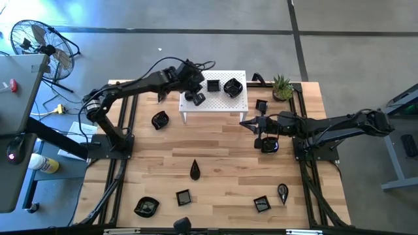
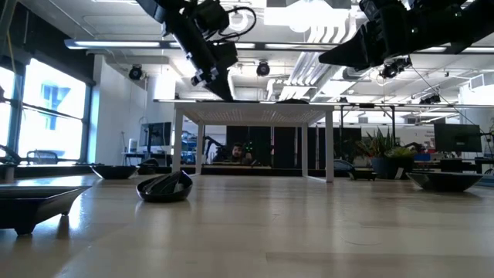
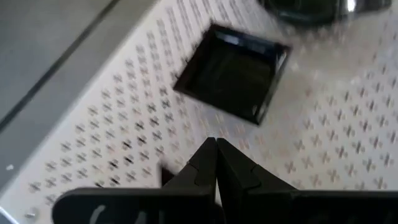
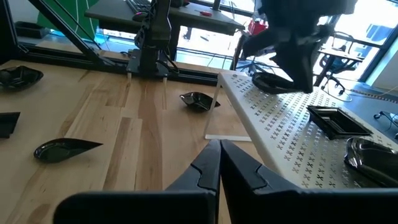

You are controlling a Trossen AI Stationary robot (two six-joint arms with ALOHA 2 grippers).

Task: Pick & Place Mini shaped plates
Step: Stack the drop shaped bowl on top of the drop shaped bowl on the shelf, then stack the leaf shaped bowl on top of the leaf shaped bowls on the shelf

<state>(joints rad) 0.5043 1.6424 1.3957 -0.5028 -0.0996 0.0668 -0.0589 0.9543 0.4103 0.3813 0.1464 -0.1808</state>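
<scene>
We see small glossy black plates in square, teardrop and rounded forms. Three sit on the white perforated stand (image 1: 215, 98) at twelve o'clock: a square plate (image 1: 213, 85), a rounded plate (image 1: 232, 87) and another at its left end. The rest lie scattered over the wooden table (image 1: 215, 156) from four to nine o'clock. Our left gripper (image 3: 216, 149) hovers over the stand, fingers pressed together, empty. The right gripper (image 4: 219, 149), likewise closed and empty, hangs at two o'clock.

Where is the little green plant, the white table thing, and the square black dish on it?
Green plant (image 1: 282, 85), high view, leaves.
White stand (image 1: 222, 104), high view, bare top.
Square black dish (image 3: 233, 71), left wrist view, its hollow.
</scene>
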